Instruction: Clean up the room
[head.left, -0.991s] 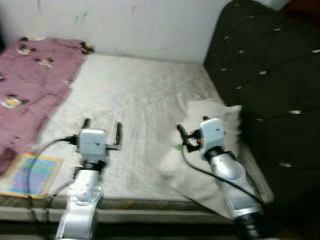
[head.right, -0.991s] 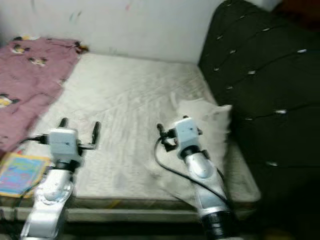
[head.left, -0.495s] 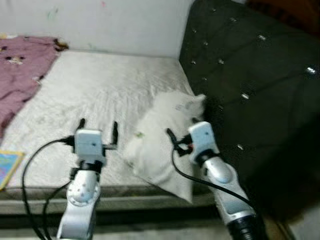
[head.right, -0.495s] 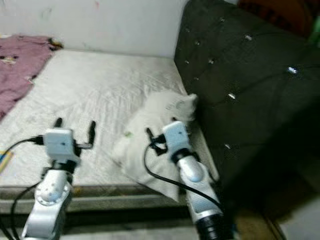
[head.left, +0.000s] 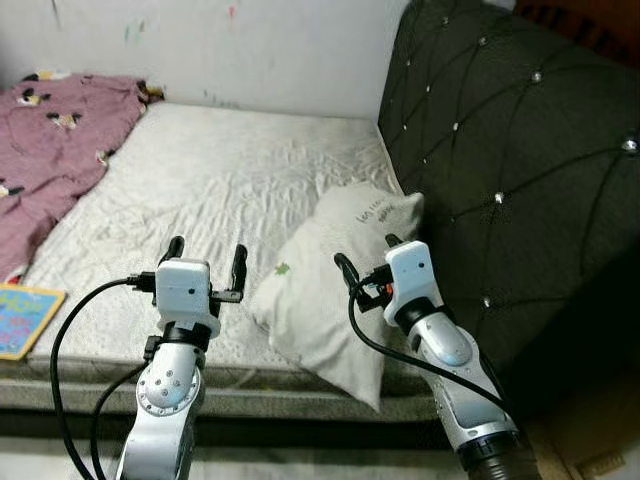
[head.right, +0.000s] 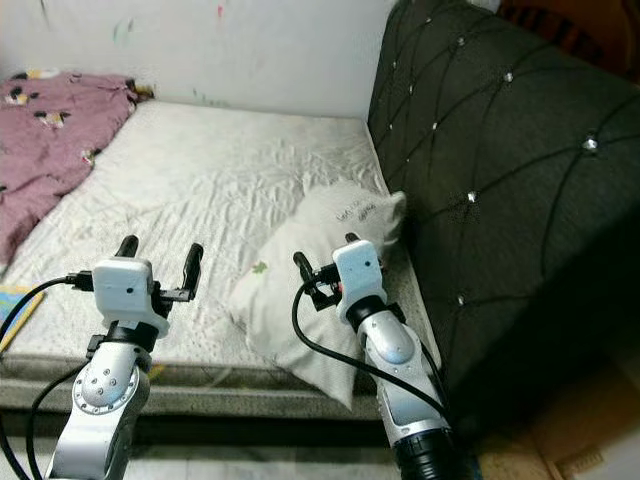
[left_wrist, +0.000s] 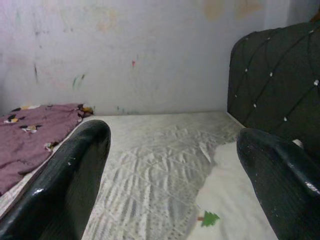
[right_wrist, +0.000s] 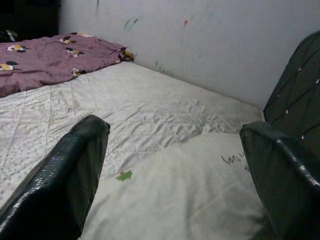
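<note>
Pincers first: our right pincer (head.left: 366, 262) hangs with its fingers spread wide and nothing between them, just above the near half of the pillow (head.left: 335, 285). Our left pincer (head.left: 207, 262) is likewise spread and empty, held over the front strip of the bed (head.left: 230, 170), with the pillow at its 3 o'clock and just beside it.

The pillow lies slantwise at the bed's right front corner. Its far end leans at about 1 o'clock toward the dark tufted headboard (head.left: 510, 160), and its near corner hangs a little past the mattress edge at about 6 o'clock. A small green mark (head.left: 283, 268) shows on its left side. In the right wrist view the pillow spreads between and below the two fingers (right_wrist: 65, 185), so we judge the pincer is lined up over it but not yet touching.

Further out, at 10 o'clock, a pink blanket (head.left: 55, 150) is rumpled over the bed's far left corner, and at 9 o'clock a bright flat book (head.left: 25, 320) lies on the near left edge.

We take the step in hand to be the approach to the pillow. The next move calls for lowering the right pincer onto the cloth and closing on a good fold, since the soft case may slip. The left could pinch the near edge to share the load. Then we would lift it clear of the edge and set it square against the headboard.
</note>
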